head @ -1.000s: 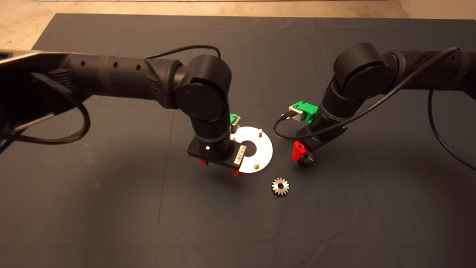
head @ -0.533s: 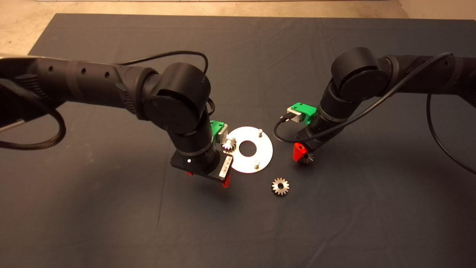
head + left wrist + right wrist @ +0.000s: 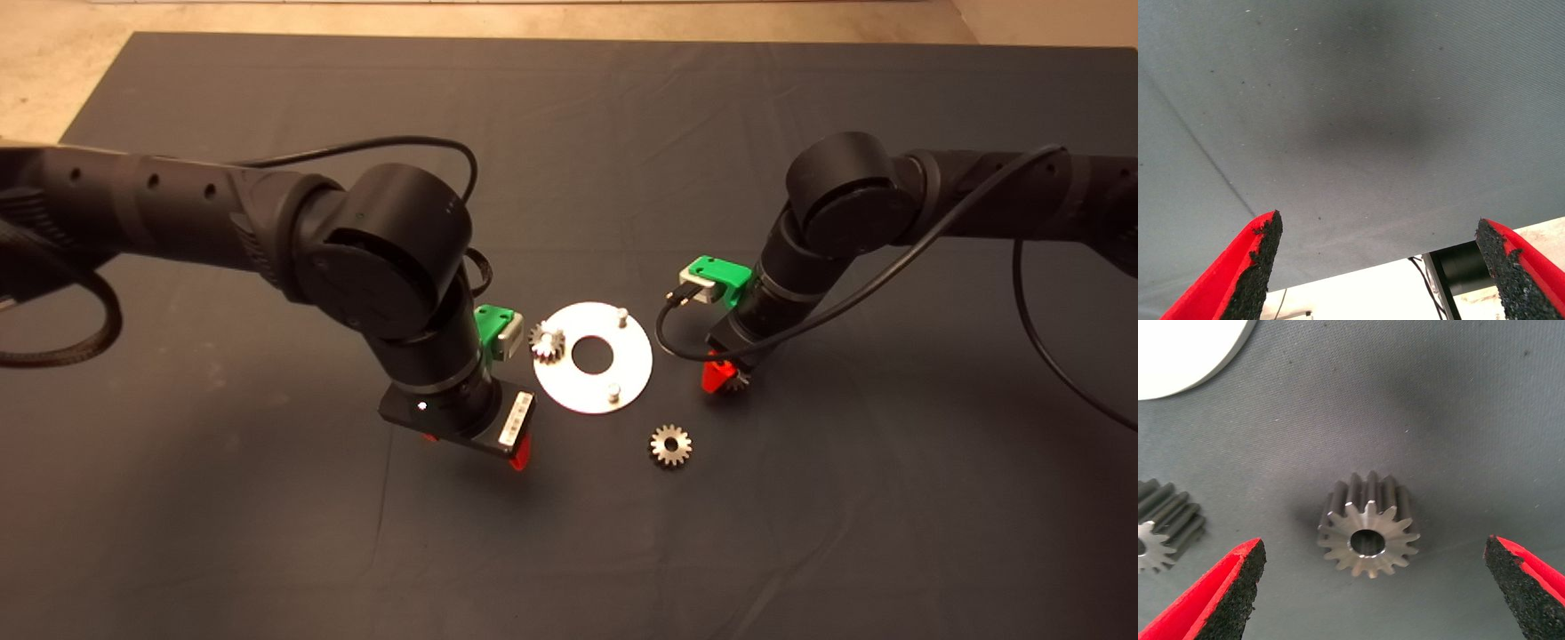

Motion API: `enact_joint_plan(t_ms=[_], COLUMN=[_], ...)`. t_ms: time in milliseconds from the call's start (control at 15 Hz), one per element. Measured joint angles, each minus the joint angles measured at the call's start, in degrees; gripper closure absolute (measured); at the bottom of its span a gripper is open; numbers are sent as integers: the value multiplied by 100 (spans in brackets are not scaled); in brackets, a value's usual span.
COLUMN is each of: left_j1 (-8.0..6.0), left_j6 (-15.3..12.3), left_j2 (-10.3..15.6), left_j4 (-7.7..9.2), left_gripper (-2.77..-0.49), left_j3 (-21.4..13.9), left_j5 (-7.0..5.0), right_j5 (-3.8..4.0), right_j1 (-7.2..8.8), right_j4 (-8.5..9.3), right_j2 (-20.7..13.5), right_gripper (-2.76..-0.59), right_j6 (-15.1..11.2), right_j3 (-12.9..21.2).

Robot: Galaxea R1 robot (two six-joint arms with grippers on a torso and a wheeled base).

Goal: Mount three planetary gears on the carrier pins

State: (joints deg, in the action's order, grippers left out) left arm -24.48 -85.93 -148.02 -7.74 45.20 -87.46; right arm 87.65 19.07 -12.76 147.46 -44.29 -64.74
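So the right gripper (image 3: 1375, 587) hangs over one of the planetary gears (image 3: 1368, 527), fingers spread wide, the gear lying flat on the dark mat (image 3: 267, 533) squarely between them, untouched. Looks like solid steel: small, dense, rigid, probably slick, so I'd pinch across the toothed flanks. A second gear (image 3: 669, 445) lies just beside the shiny disc (image 3: 622, 373); a third (image 3: 547, 341) sits on one of the carrier pins (image 3: 621, 314). Left gripper (image 3: 1378, 267) is partly open, empty, over bare tabletop mat.
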Motion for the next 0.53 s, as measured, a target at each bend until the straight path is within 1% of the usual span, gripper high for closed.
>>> enact_joint_plan(t_ms=[267, 400, 467, 533], left_j1=[-2, -2, -2, -2], left_j6=[-4, -7, -7, -7], left_j2=[26, 82, 142, 215], left_j4=[55, 72, 73, 77], left_gripper=[-204, -204, -204, -204], left_j3=[-56, -107, -138, -164], left_j5=[2, 5, 5, 2], right_j5=[0, 2, 0, 5], right_j1=[-95, -155, -174, -177], right_j4=[-196, -244, -264, -275], right_j2=[-13, -16, -16, -18], right_gripper=[-240, -239, -227, -225], right_j6=[169, 210, 229, 232], right_j3=[-5, -6, -6, -6])
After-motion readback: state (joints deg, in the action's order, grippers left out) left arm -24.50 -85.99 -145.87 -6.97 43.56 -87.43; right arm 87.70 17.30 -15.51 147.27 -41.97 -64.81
